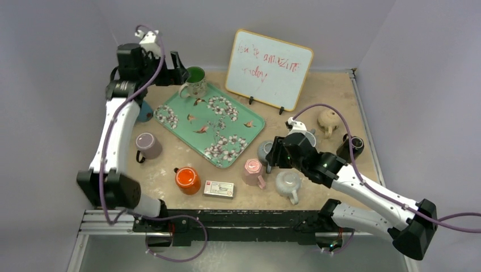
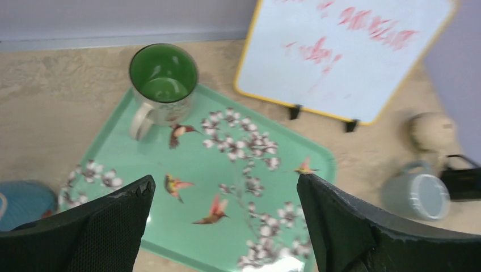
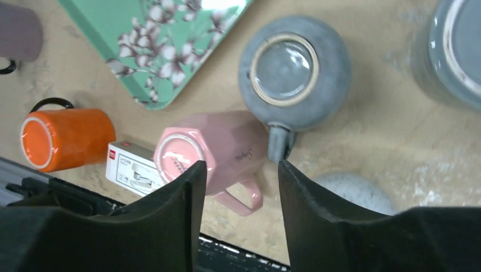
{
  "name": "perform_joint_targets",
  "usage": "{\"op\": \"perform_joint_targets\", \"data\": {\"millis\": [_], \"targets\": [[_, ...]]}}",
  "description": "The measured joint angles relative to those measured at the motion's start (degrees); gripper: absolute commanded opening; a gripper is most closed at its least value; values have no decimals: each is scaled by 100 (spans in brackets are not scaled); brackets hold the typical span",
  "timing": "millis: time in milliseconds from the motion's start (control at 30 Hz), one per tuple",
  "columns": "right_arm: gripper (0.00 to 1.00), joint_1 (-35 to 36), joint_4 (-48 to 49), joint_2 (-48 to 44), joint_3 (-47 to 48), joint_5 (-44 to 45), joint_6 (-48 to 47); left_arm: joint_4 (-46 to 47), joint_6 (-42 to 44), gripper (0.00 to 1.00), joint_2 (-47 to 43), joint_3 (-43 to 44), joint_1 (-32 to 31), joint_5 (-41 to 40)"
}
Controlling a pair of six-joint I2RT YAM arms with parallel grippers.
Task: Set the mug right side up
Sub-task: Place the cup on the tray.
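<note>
The green mug [image 2: 163,85] stood upright at the upper left of the tray [image 2: 127,161], with the left gripper [image 2: 226,180] spread and empty. The right gripper [image 3: 241,170], fingers apart, hovered by the inverted grey mug [image 3: 295,71]; gripping its handle seemed next.

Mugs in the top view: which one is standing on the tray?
The mug with the green inside, upright at the far corner of the tray. Every other mug sits directly on the table.

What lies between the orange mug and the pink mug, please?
A small white box lies between the orange mug and the pink mug, as the top and right wrist views both show.
</note>
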Motion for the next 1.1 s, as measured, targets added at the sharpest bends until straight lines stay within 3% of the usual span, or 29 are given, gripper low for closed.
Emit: {"op": "perform_joint_targets", "data": {"millis": [167, 333, 467, 600, 1100], "targets": [[45, 0, -437, 144, 0, 210, 542, -44, -647, 98, -1921, -1071, 0, 284], [45, 0, -457, 319, 4, 411, 949, 79, -1145, 99, -3403, -2800, -4, 671], [43, 0, -538, 931, 125, 503, 1150, -96, -1329, 99, -3652, -3862, -4, 951], [41, 0, -699, 1572, 487, 540, 1246, -258, -1394, 99, -3709, -4395, -4, 1189], [39, 0, -813, 2463, 876, 575, 1196, -262, -1327, 100, -4736, -4721, -92, 1130]]}}
